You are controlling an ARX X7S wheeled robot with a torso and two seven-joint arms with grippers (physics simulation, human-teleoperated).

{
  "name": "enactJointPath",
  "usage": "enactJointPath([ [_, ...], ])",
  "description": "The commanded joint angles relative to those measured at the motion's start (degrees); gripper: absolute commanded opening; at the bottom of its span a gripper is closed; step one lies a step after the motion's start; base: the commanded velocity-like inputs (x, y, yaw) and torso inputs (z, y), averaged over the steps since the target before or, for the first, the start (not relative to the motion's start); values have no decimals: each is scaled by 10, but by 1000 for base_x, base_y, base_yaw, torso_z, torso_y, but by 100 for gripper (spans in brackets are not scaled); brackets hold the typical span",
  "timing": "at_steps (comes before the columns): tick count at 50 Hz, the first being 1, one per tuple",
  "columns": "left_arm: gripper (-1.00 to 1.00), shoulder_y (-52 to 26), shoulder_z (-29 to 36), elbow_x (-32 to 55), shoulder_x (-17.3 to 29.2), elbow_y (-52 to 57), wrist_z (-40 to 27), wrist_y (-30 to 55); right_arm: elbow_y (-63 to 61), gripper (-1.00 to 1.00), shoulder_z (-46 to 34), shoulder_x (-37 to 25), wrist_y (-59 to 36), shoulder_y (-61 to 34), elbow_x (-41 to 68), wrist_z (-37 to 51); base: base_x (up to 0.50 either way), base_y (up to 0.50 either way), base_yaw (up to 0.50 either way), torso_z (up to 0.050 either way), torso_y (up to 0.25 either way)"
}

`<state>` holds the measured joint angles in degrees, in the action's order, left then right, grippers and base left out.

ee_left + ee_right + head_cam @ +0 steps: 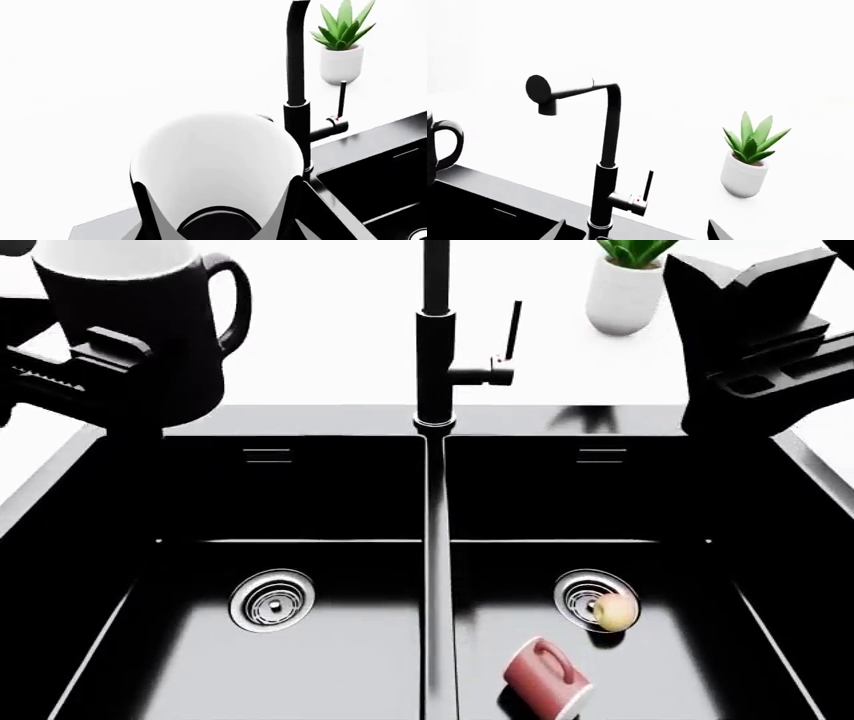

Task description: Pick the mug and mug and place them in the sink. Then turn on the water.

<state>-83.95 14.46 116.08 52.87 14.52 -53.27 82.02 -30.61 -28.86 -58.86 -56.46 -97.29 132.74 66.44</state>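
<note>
My left gripper (94, 370) is shut on the glossy black mug (134, 330) and holds it upright above the sink's back left corner. In the left wrist view the mug's pale inside (213, 160) fills the space between the fingers (143, 210). The red mug (547, 680) lies on its side in the right basin of the black sink (334, 420), near the front. My right gripper (747, 350) hangs open and holds nothing above the sink's back right corner. Its gap (635, 231) faces the tall black tap (608, 150).
The tap (434, 340) stands behind the divider, its side lever (507, 335) upright. A white pot with a green plant (625, 290) sits on the white counter behind the right basin. A small yellowish round object (614, 613) rests by the right drain (585, 595).
</note>
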Motion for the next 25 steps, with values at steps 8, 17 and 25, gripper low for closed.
enactJointPath([
  [8,-100,-84,175,-209,-54,-24,228,72,66,100,3,15,-19,31,-97,-59,0,0,0,0,0],
  [17,-100,-95,290,-271,-68,16,306,68,82,100,12,-8,-25,8,-68,-65,0,0,0,0,0],
  [25,-100,-90,375,-268,-64,72,332,65,103,100,17,-29,-38,-16,-46,-70,0,0,0,0,1],
])
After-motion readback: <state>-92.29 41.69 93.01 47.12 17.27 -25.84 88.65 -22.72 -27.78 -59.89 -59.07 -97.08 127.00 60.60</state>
